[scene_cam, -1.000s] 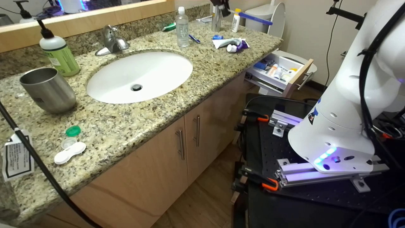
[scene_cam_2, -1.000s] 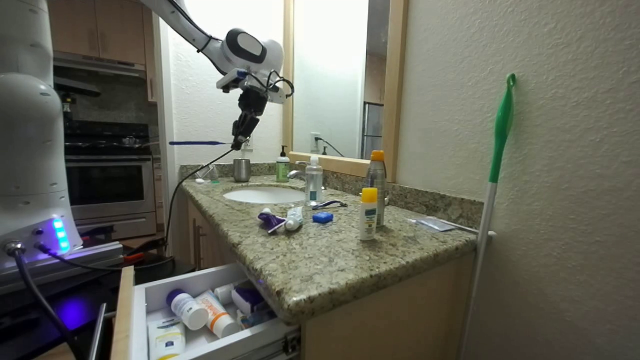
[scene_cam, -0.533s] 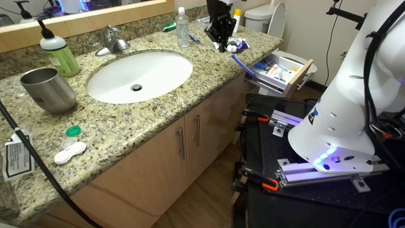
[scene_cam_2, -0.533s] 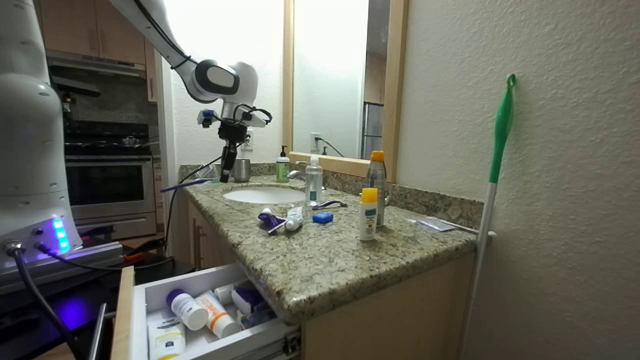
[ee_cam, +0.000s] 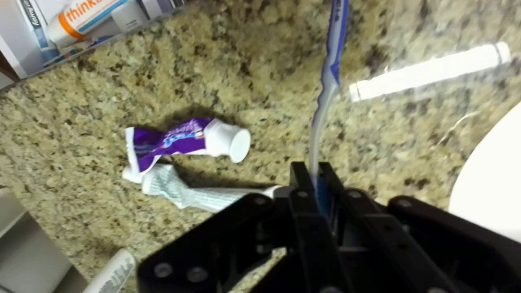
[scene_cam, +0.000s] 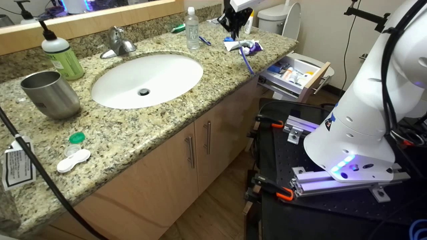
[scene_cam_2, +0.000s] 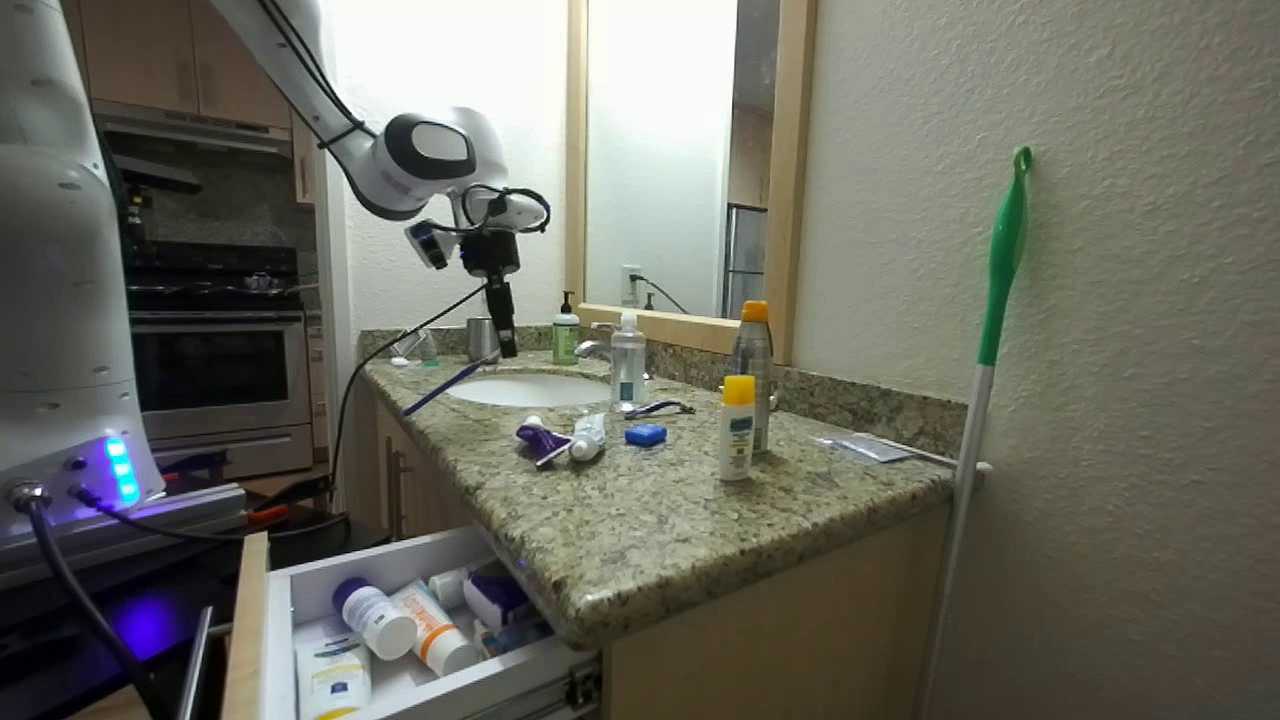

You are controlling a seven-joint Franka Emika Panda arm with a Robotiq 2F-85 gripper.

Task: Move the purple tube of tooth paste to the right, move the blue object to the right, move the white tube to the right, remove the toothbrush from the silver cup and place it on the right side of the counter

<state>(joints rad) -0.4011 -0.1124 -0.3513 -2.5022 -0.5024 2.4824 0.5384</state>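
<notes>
Currently | gripper pinching toothbrush | purple tube just beside white tube | clear bottle near sink

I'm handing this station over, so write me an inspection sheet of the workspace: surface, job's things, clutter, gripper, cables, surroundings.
Surface: speckled counter with a white oval sink.
Job's things: purple tube and white tube lying side by side, blue object near them; silver cup upright near the soap bottle; toothbrush out of the silver cup.
Clutter: clear bottle, yellow-capped bottle, orange-capped can, white oblong case and green cap on the counter.
Gripper: shut on the toothbrush, above the counter.
Cables: black cable with a tag passes over the counter's end, contact unclear; arm cable runs along the robot arm.
Surroundings: drawer open with toiletries inside; green-handled pole slanting by the wall; toilet beyond the counter.
</notes>
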